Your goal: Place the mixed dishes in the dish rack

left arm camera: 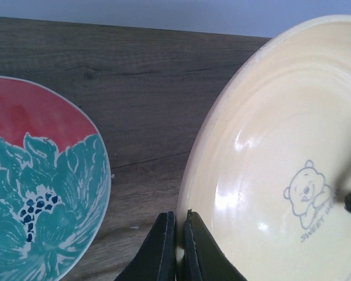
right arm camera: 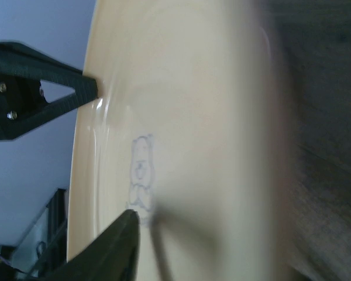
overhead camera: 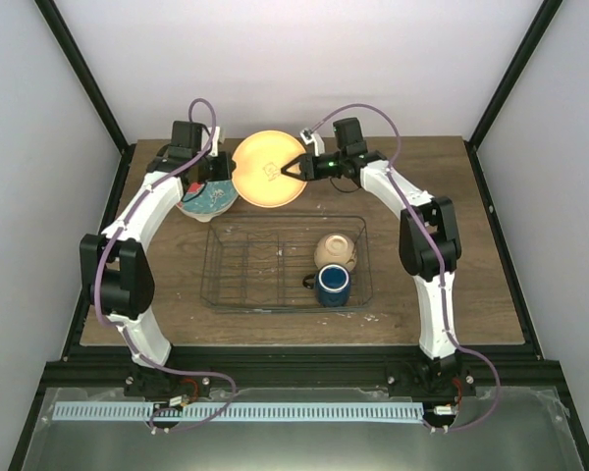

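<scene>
The orange-yellow plate (overhead camera: 265,172) is held at the far part of the wooden table (overhead camera: 471,245), just beyond the dish rack (overhead camera: 240,265). It is round and glossy, with a raised rim and a faint bear outline (left arm camera: 307,190) printed near its centre. Its left rim is pinched between the black fingers (left arm camera: 161,249) of the left gripper (overhead camera: 232,175), which are pressed tight on it. One finger of the right gripper (overhead camera: 289,169) is just off the plate's face beside the bear. The other finger is hidden, and that gripper is not yet clamped. The red plate (left arm camera: 41,187), patterned with teal flowers, is seen to the left of the yellow rim, with a strip of grained wood between them. The rack is made of thin wire, rectangular and low-sided. The cream bowl (overhead camera: 335,250) and the dark blue mug (overhead camera: 332,285) are set close together at its right end, and wire divider rows are seen across its left half. Bare wood is seen to the right of the rack.
</scene>
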Available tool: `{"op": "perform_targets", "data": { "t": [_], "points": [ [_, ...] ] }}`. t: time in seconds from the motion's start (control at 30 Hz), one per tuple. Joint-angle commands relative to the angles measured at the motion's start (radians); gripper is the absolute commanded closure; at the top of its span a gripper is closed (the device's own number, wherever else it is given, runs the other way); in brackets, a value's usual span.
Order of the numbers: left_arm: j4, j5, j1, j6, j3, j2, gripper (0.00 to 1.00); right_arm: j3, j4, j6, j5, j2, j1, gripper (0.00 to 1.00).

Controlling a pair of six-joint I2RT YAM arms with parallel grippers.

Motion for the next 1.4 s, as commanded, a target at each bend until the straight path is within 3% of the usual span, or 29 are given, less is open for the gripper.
{"op": "perform_targets", "data": {
  "t": [0.0, 0.13, 0.3, 0.47, 0.73, 1.2, 1.37],
  "points": [
    [0.050, 0.038, -0.007, -0.018, -0.019, -0.043, 1.00, 0.043, 0.008, -0.006, -0.021, -0.004, 0.005, 0.76],
    [0.037, 0.024, -0.006, -0.009, -0.019, -0.041, 0.93, 0.038, -0.014, -0.025, 0.009, -0.021, 0.006, 0.82],
    [0.001, -0.007, -0.006, 0.017, -0.012, -0.046, 0.72, 0.062, -0.059, -0.093, 0.058, -0.050, 0.006, 0.85],
    [-0.030, -0.042, 0.051, 0.030, -0.014, -0.092, 0.48, 0.070, -0.141, -0.279, 0.129, -0.113, 0.005, 0.85],
    [-0.058, -0.023, 0.200, 0.017, -0.011, -0.187, 0.43, -0.101, -0.083, -0.464, 0.238, -0.325, 0.020, 0.92],
    [-0.032, 0.002, 0.209, 0.008, -0.031, -0.160, 0.43, -0.443, 0.057, -0.707, 0.618, -0.571, 0.232, 0.99],
    [-0.027, 0.011, 0.209, 0.013, -0.037, -0.155, 0.43, -0.508, 0.106, -0.709, 0.660, -0.591, 0.261, 0.99]
  ]
}}
